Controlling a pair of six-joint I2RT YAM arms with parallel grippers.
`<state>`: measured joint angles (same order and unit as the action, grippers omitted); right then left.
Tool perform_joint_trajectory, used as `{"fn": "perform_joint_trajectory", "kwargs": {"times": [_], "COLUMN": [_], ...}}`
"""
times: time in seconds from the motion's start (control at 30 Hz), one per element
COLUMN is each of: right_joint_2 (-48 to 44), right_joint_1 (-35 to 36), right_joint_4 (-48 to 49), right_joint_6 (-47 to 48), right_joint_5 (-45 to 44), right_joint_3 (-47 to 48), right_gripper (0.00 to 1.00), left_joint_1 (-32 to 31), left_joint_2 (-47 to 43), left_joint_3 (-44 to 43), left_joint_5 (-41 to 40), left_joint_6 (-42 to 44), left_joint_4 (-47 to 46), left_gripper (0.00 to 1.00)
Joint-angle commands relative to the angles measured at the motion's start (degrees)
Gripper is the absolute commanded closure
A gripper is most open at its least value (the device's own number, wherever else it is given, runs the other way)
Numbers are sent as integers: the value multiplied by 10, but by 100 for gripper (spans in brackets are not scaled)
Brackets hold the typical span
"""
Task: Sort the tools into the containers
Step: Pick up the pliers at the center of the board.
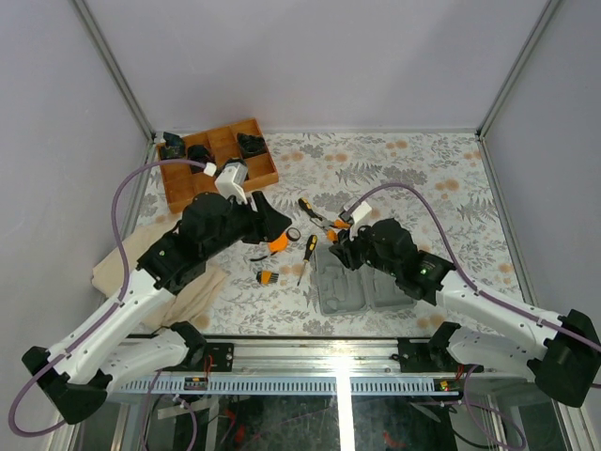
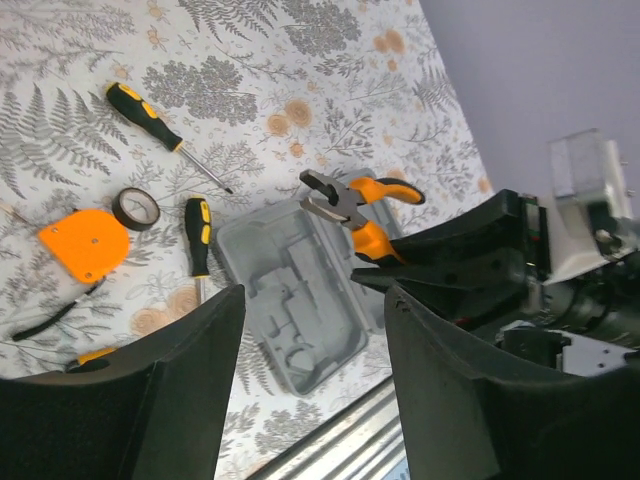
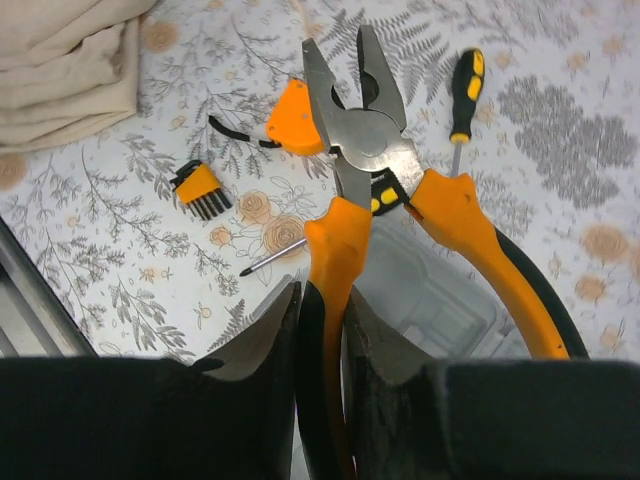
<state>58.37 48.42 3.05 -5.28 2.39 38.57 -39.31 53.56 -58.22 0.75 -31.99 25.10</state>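
Observation:
The orange-handled pliers hang over the grey case. My right gripper is shut on one of their handles. The left gripper stands open with nothing between its fingers, above the table left of the case. Below it lie an orange tape measure, a small black ring and two black-and-yellow screwdrivers. A stubby yellow-black bit set lies near the table's front. In the top view the left gripper partly hides the tape measure.
A brown wooden divided tray with black parts stands at the back left. A beige cloth lies folded at the front left under the left arm. A metal rail runs along the near table edge.

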Motion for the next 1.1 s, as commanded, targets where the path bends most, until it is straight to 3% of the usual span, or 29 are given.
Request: {"fn": "perform_joint_trajectory", "kwargs": {"times": [0.0,0.17,0.43,0.77,1.07], "right_joint_2": [12,27,34,47,41], "right_joint_1": [2,2,24,144,158], "right_joint_4": [-12,32,112,147,205], "right_joint_6": [-116,-167,-249,-212,-185], "right_joint_5": [-54,-3,-62,-225,-237], "right_joint_3": [49,41,22,43,50], "right_gripper": [100,100,100,100,100], "left_joint_1": [3,3,4,4,3], "left_joint_2": [-19,-16,2,-1,9], "left_joint_3": [21,31,26,31,36], "left_joint_5": [-20,-4,-26,-15,-2], "left_joint_6": [-89,-149,-177,-191,-193], "left_joint_4": [-51,-86,-64,-74,-81], "left_gripper": [40,34,31,30,30]}}
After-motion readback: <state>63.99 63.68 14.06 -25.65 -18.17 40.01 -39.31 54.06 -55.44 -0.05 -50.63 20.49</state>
